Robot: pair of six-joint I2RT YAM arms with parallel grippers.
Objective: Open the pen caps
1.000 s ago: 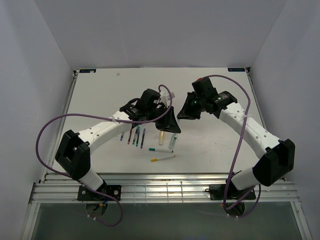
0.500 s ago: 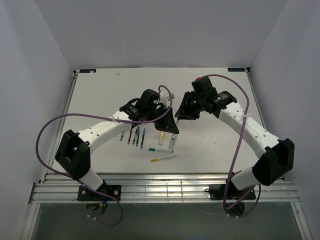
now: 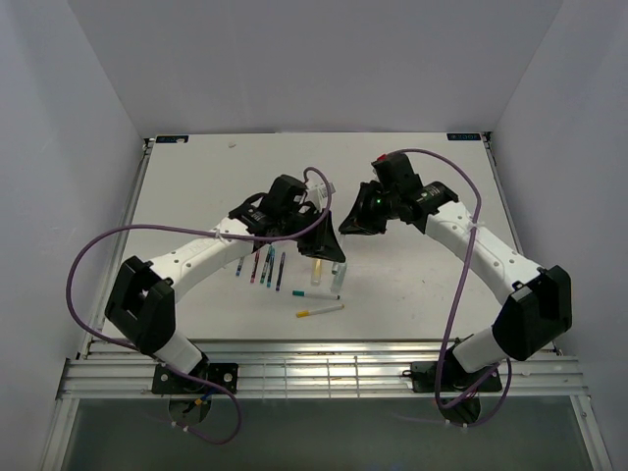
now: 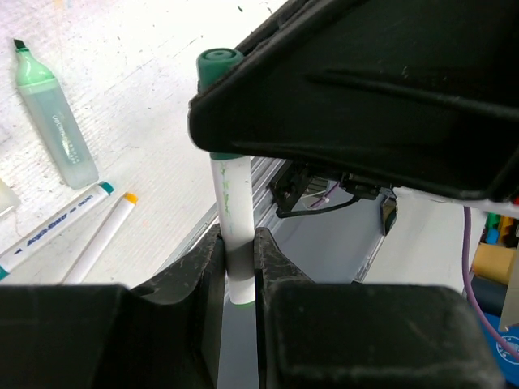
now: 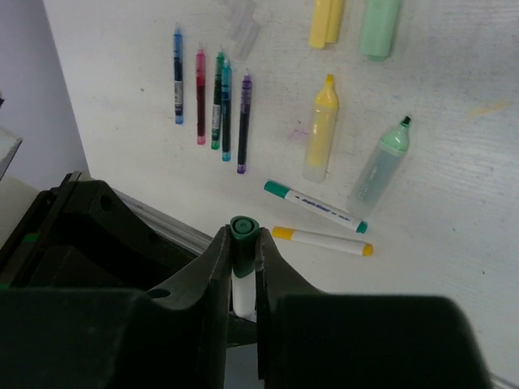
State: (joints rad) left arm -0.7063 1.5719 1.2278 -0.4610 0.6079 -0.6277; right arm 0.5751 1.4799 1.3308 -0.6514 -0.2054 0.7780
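Your right tool (image 5: 241, 245) has just clamped onto the green cap (image 5: 242, 226) while your left tool (image 4: 236, 253) pinches the white pen (image 4: 228, 190), so the cap looks ready to pull.

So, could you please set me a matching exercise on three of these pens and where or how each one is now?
Things:
1. green-capped white pen
2. pale-green highlighter
3. yellow-ended white pen

States:
A. lying on the table, tip bare
B. lying closest to the table's near edge
C. held off the table between the left gripper and right gripper

Pairs: 1-C, 2-A, 3-B.
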